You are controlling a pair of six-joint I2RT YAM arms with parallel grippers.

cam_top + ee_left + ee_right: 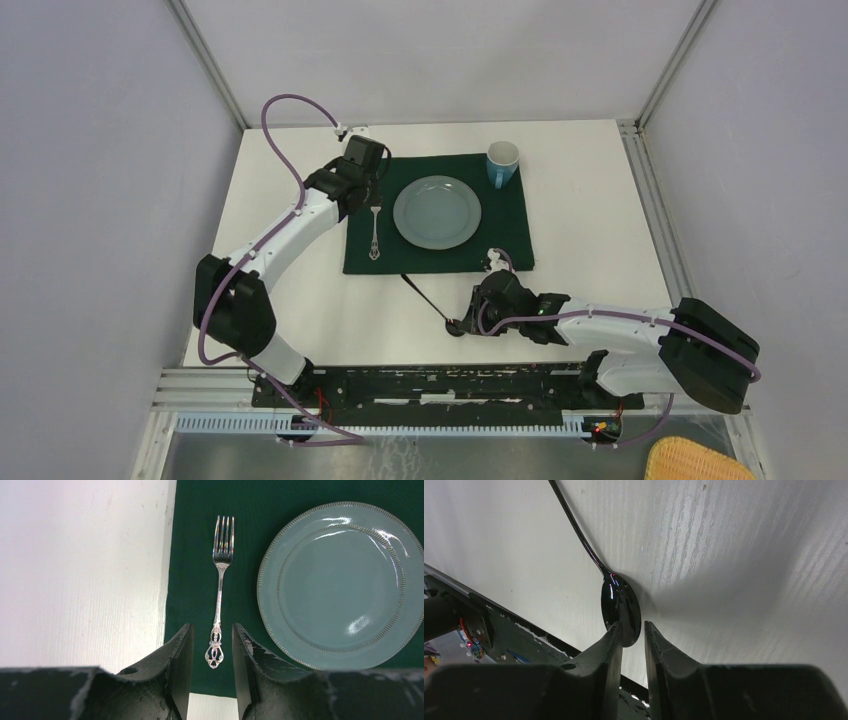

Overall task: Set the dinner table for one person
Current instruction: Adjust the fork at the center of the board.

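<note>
A silver fork lies on the dark green cloth, left of a blue-grey plate. My left gripper hovers open above the fork; the ornate handle end shows between its fingers, untouched. A blue mug stands at the cloth's far right corner. A black spoon lies on the white dinner table in front of the cloth. My right gripper is down at the spoon's bowl: one finger touches it, and a narrow gap remains at the other.
The arms' black base rail runs along the near table edge, close in front of the spoon's bowl. A wicker basket sits off the table at bottom right. Metal frame posts border the table's sides.
</note>
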